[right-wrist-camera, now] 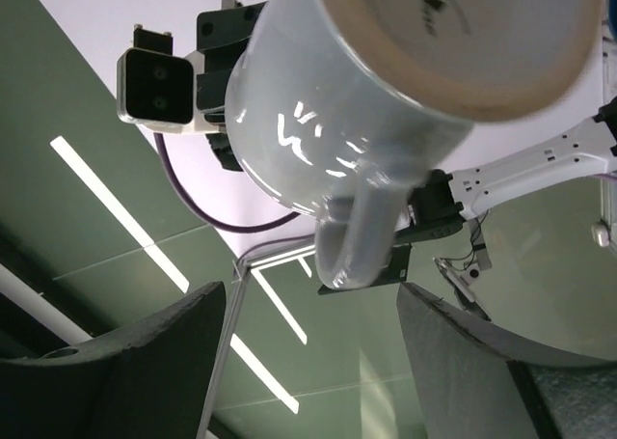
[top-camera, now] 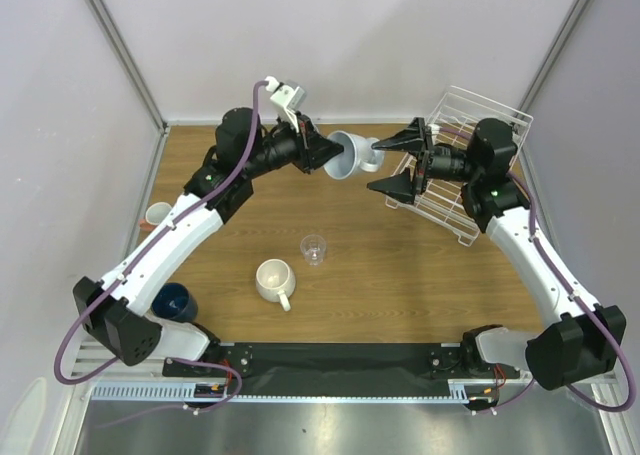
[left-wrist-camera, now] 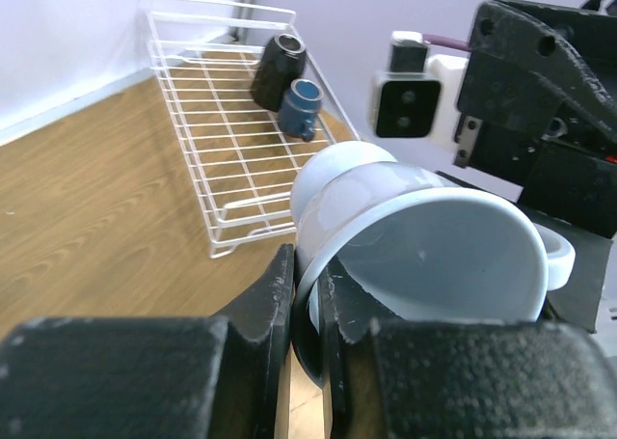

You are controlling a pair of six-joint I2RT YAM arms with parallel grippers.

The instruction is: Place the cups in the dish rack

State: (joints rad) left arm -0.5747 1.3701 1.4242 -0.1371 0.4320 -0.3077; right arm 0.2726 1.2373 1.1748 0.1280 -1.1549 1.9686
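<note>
Glossy pale blue-white mug (top-camera: 348,157) hangs tipped sideways over far desk (top-camera: 400,265), rim pinched in left claw (top-camera: 322,155). Right claw (top-camera: 395,166) gapes wide by handle, holding nothing. Dish rack (top-camera: 488,107) far right, partly hidden behind right arm.

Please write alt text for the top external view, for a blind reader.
The left gripper holds a pale mug toward the open right gripper, near the dish rack. A cream mug and clear glass stand on the table.

Rack (top-camera: 490,110): far right, two cups (left-wrist-camera: 280,63) inside.
Raised mug (top-camera: 345,157): far centre, left of rack.
Glass (top-camera: 314,248): centre.
Table mug (top-camera: 274,278): near-left of glass.
Small cup (top-camera: 158,214): left edge.
Last cup (top-camera: 174,301): near left.
</note>
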